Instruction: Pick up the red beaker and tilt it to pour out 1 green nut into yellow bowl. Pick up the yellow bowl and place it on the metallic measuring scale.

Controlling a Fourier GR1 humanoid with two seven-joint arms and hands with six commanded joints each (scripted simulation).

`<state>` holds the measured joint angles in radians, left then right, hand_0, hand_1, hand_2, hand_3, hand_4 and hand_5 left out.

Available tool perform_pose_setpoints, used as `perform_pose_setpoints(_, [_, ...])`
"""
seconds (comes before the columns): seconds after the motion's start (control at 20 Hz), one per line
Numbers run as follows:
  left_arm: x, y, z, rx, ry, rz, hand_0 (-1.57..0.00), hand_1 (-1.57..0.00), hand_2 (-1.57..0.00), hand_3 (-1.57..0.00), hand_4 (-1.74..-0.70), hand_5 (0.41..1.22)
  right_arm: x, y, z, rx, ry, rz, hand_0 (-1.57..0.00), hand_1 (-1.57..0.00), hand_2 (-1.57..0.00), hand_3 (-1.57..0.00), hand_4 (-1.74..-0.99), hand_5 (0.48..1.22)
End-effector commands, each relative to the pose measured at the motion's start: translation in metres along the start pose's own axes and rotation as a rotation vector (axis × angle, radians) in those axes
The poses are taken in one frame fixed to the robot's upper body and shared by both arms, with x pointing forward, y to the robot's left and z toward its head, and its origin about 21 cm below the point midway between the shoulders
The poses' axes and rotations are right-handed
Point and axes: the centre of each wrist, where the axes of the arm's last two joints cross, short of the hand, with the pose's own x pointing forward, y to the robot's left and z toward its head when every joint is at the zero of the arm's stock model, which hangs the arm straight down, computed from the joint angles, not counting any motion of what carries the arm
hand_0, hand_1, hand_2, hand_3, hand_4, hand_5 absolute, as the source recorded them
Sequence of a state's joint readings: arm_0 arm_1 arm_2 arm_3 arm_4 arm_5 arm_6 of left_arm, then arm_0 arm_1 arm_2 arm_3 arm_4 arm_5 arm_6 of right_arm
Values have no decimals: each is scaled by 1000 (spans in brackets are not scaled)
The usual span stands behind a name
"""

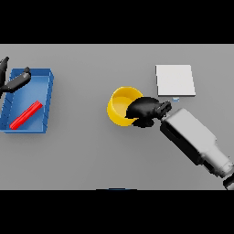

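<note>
The yellow bowl (119,104) stands near the middle of the grey table. My right hand (146,110) is at its right rim, with fingers curled over the edge and hiding that side. I cannot make out a green nut inside the bowl. The metallic measuring scale (175,80), a pale square plate, lies just beyond and to the right of the bowl. A red beaker (26,114) lies slanted on its side in a blue tray (49,98) at the far left. My left hand (14,81) hovers over the tray's far left corner, fingers straight.
The right forearm (194,139) stretches from the lower right corner up to the bowl. Bare grey table lies between the tray and the bowl.
</note>
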<state>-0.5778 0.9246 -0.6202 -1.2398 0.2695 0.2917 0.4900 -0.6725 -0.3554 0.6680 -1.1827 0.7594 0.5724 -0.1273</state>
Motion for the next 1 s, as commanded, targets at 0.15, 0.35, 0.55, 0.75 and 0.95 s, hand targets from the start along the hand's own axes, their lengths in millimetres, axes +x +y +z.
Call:
perform_pose_setpoints(0.15, [4, -1, -1, 5, 10, -3, 1, 1, 1, 1, -801, 723, -1, -20, 17, -37, -11, 7, -1541, -1539, -1470, -1268, -1731, 1214])
perform_pose_setpoints(0.35, [-2, 3, -1, 11, 7, -17, 1, 1, 1, 1, -798, 719, 1, -42, 44, -76, 30, 39, -1559, -1558, -1529, -1348, -1728, 1218])
perform_pose_setpoints(0.55, [3, -2, -2, -5, 0, -3, 1, 1, 1, 1, -806, 723, 0, -57, 60, -109, 79, 30, -1566, -1566, -1554, -1262, -1721, 1219])
perform_pose_setpoints(0.75, [5, 7, -1, 17, -7, -18, 1, 1, 1, 1, -800, 723, -9, -66, 75, -135, 86, 60, -1569, -1569, -1564, -1238, -1719, 1220])
perform_pose_setpoints(0.95, [1, 10, 1, 19, 0, -12, 1, 1, 1, 1, -808, 742, -30, -78, 90, -190, 156, 65, -1570, -1570, -1568, -1298, -1720, 1221])
